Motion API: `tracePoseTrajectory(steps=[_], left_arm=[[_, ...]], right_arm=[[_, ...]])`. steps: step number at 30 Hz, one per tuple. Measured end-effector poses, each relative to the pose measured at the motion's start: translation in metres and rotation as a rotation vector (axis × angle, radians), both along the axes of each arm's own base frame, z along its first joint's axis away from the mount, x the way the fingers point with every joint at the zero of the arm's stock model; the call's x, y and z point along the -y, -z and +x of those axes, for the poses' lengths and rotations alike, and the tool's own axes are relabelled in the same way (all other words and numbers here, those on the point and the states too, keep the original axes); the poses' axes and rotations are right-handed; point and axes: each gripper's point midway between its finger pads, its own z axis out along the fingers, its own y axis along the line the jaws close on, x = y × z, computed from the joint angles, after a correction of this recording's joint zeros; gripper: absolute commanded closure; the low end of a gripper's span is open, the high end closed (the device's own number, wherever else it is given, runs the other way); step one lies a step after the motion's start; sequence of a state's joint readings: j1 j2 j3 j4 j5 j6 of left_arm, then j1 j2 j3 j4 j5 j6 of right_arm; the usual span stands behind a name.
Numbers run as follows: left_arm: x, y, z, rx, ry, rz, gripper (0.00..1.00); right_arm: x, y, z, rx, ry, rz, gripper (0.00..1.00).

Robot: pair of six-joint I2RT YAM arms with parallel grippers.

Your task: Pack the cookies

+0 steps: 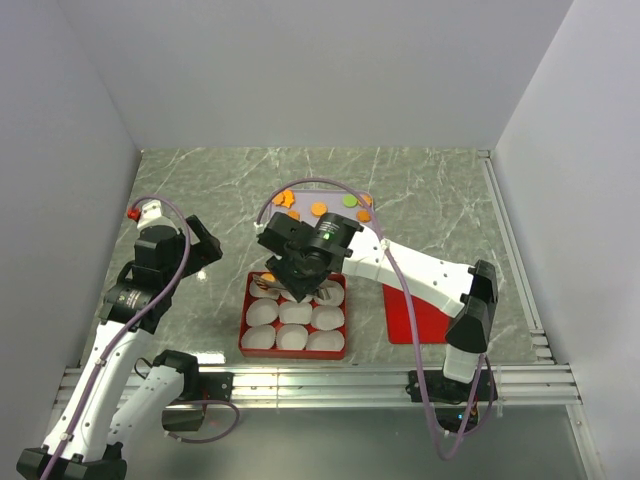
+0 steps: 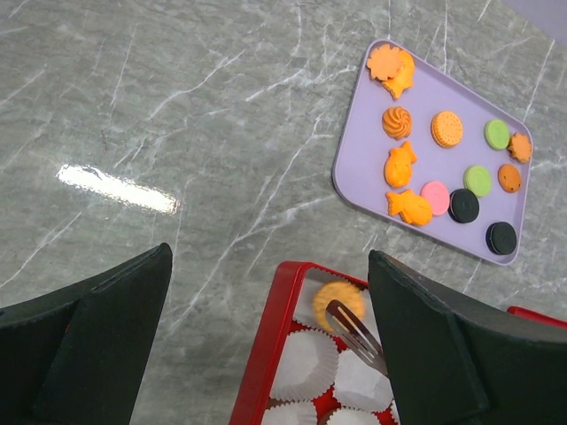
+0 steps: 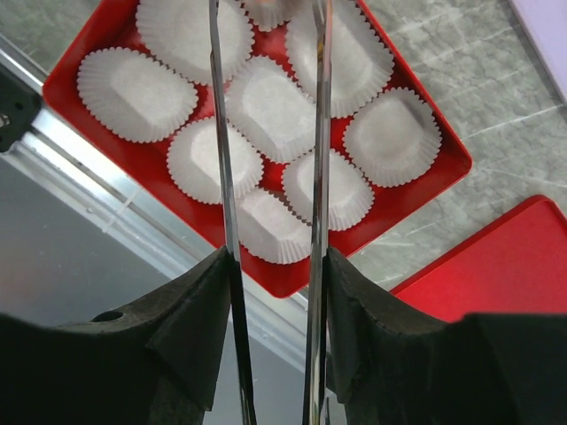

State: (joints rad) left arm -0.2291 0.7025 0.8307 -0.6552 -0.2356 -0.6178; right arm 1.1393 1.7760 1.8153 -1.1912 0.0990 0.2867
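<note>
Several cookies [image 2: 447, 128] in orange, green, pink and black lie on a lavender tray [image 2: 452, 88], also seen in the top view [image 1: 335, 203]. One round orange cookie [image 2: 338, 301] sits in the far-left paper cup of the red box [image 2: 266, 354]. My right gripper [image 3: 275, 266] is half open, holding metal tongs [image 3: 221, 177], whose arms stand apart over the box [image 1: 244, 325]; the tong tip [image 2: 354, 328] hovers by that cookie. My left gripper [image 2: 270, 257] is open and empty, above the table left of the box.
The red box [image 3: 416, 195] holds several white paper cups [image 3: 270, 106]. A red lid [image 1: 415, 320] lies right of the box. A metal rail [image 1: 330, 380] runs along the near table edge. White walls close in the sides and back.
</note>
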Motion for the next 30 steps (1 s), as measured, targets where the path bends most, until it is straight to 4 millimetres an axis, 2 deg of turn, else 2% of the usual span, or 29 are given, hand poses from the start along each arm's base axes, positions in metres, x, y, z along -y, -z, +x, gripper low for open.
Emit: tracePoseTrajectory(steps=[5,12,15,19,23,30], left_arm=[[-0.001,0.0,0.0,0.001,-0.004,0.002,0.02],[-0.002,0.0,0.0,0.001,-0.014,0.003,0.02],[-0.003,0.0,0.0,0.003,-0.017,0.004,0.02],[-0.003,0.0,0.0,0.003,-0.017,0.005,0.02],[-0.003,0.0,0.0,0.003,-0.017,0.005,0.03],[-0.003,-0.002,0.0,0.008,-0.017,0.003,0.02]], right_arm=[[0.001,0.002,0.003,0.014,-0.002,-0.014,0.43],[0.002,0.001,0.007,0.036,0.003,-0.024,0.43],[0.0,-0.004,0.01,0.05,0.008,-0.014,0.43],[-0.005,-0.021,0.017,0.076,0.021,0.032,0.43],[-0.005,-0.034,0.03,0.097,0.051,0.067,0.43],[0.015,-0.035,0.063,0.106,0.152,0.056,0.44]])
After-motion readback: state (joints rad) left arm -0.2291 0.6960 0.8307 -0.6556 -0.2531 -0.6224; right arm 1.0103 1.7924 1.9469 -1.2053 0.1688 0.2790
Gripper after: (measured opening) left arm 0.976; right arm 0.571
